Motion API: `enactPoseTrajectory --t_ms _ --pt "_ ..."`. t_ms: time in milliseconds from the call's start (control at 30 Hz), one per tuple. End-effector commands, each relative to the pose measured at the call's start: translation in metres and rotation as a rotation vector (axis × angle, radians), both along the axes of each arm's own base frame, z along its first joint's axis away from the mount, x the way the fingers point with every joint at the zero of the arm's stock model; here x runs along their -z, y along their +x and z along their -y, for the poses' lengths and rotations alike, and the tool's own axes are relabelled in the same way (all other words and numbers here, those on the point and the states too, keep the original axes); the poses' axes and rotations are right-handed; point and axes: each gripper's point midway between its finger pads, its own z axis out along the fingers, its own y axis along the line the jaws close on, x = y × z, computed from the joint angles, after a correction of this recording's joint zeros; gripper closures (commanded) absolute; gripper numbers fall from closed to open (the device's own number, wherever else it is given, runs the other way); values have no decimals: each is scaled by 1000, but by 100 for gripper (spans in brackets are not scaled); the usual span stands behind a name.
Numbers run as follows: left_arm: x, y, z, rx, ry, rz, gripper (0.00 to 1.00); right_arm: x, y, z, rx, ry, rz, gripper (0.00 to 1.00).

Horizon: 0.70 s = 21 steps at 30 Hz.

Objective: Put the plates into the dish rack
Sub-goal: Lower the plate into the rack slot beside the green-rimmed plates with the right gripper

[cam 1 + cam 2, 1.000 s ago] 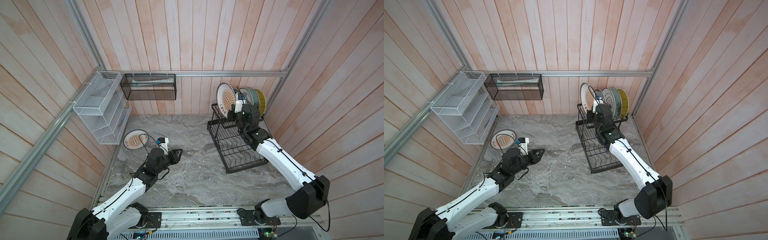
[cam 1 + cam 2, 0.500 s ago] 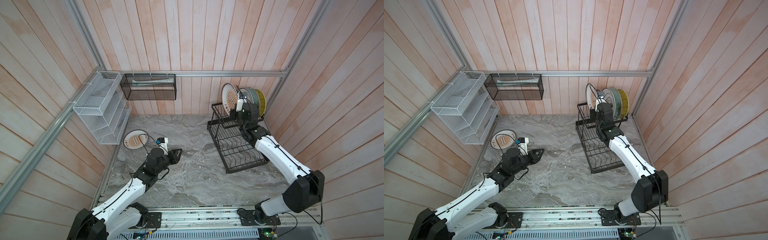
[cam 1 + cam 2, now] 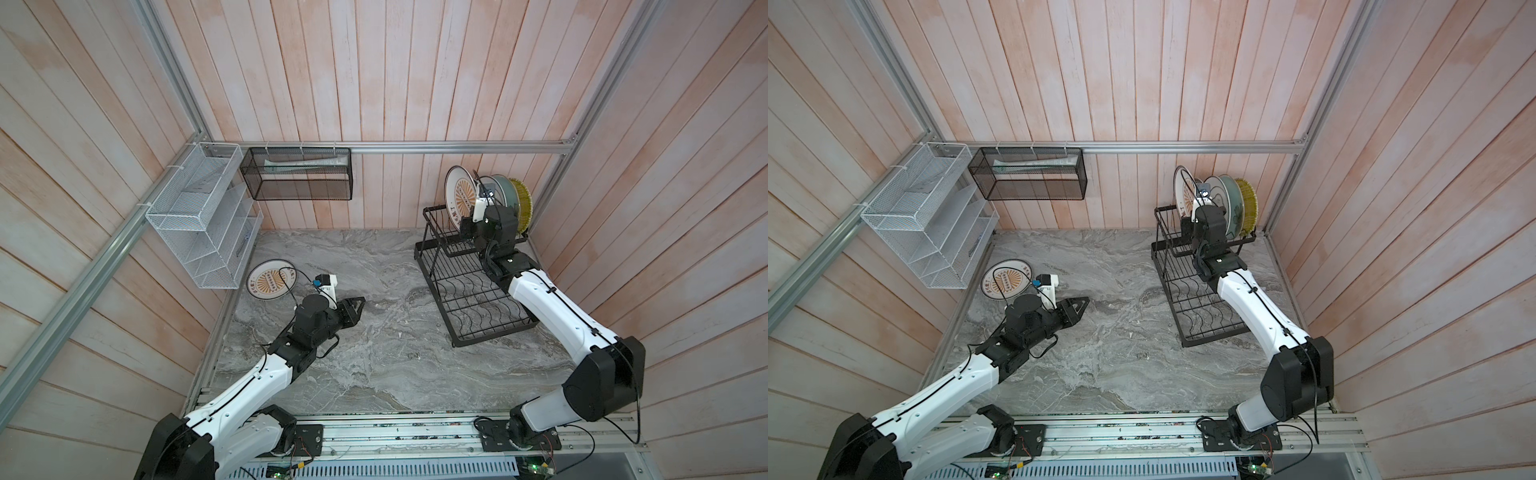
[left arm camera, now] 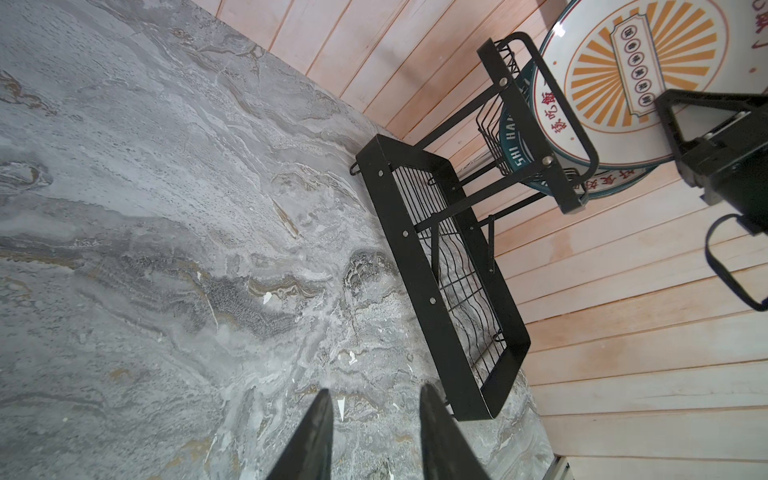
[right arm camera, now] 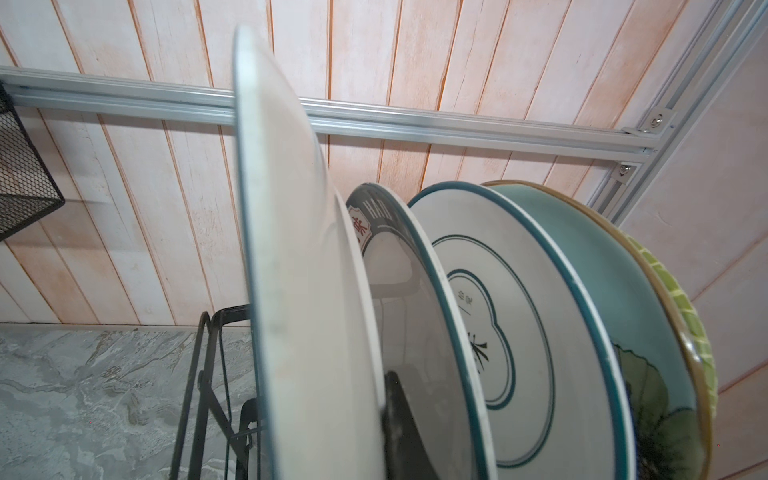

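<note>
The dish rack (image 4: pixel 419 266) is matt black coated metal, wire and flat strip. At its upper basket, the sunburst plate (image 4: pixel 623 83) is glossy glazed ceramic. Under the rack, the tabletop (image 3: pixel 374 332) looks like grey veined stone; behind it are matt whitewashed wood planks (image 3: pixel 374 83).

— What surrounded the grey marbled counter (image 3: pixel 374 353)?
— Pale pinkish plank walls (image 3: pixel 395 83) with aluminium rails (image 3: pixel 457 146); a white mesh shelf (image 3: pixel 195 224) and black mesh basket (image 3: pixel 299 183) hung there, evenly lit.
</note>
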Motion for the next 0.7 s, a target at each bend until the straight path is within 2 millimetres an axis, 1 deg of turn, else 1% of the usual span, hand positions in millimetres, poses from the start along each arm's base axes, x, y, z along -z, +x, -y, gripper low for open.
enactPoseTrajectory --t_ms 0,367,667 --pt "-15 5 2 0 -8 38 64 -10 4 3 15 29 59 100" --pt "-15 5 2 -5 -5 39 64 11 6 4 23 18 23 100" --pt "-13 5 1 -8 -4 34 64 26 6 1 10 33 -5 100"
